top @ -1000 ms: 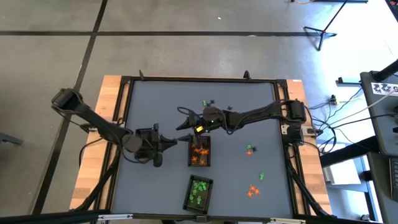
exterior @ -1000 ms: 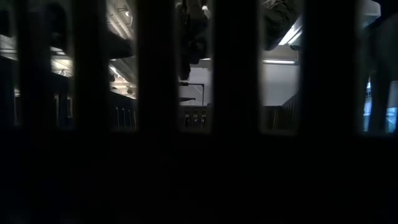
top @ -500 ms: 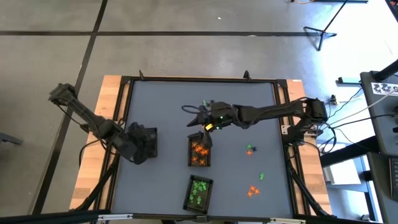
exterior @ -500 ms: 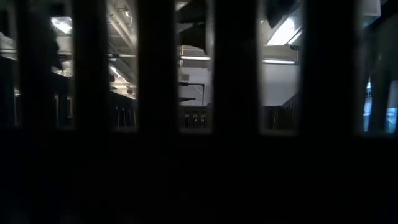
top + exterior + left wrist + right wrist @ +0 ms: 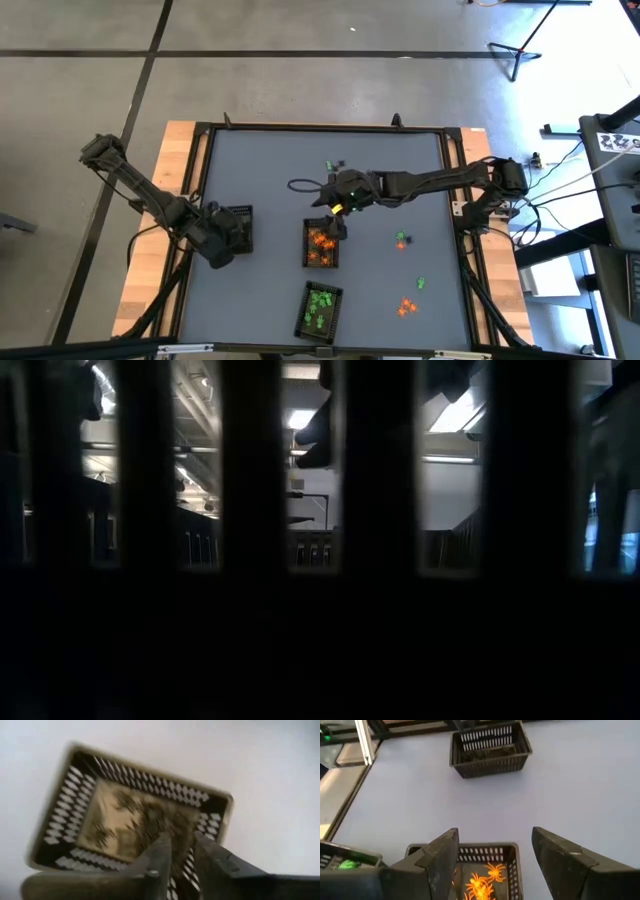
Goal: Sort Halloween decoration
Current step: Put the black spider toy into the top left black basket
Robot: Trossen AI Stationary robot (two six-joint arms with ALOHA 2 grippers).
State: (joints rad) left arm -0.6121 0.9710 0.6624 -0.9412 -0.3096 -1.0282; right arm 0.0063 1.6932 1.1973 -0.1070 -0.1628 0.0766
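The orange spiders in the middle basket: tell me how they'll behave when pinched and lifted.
The orange spiders look like tiny thin-legged plastic, so probably very light and somewhat springy. Their splayed legs overlap in the pile, so one may drag a neighbour up. The basket has slotted walls, so legs could snag there. The right end effector hangs open above it.

Bright orange plastic trinkets point(image 5: 320, 245) fill a dark lattice-walled tray point(image 5: 321, 262) at centre; bright green trinkets point(image 5: 320, 308) fill a nearer dark tray point(image 5: 305, 312). Orange point(image 5: 405, 307) and green point(image 5: 401, 239) pieces dot the grey-blue tabletop point(image 5: 260, 170), right.
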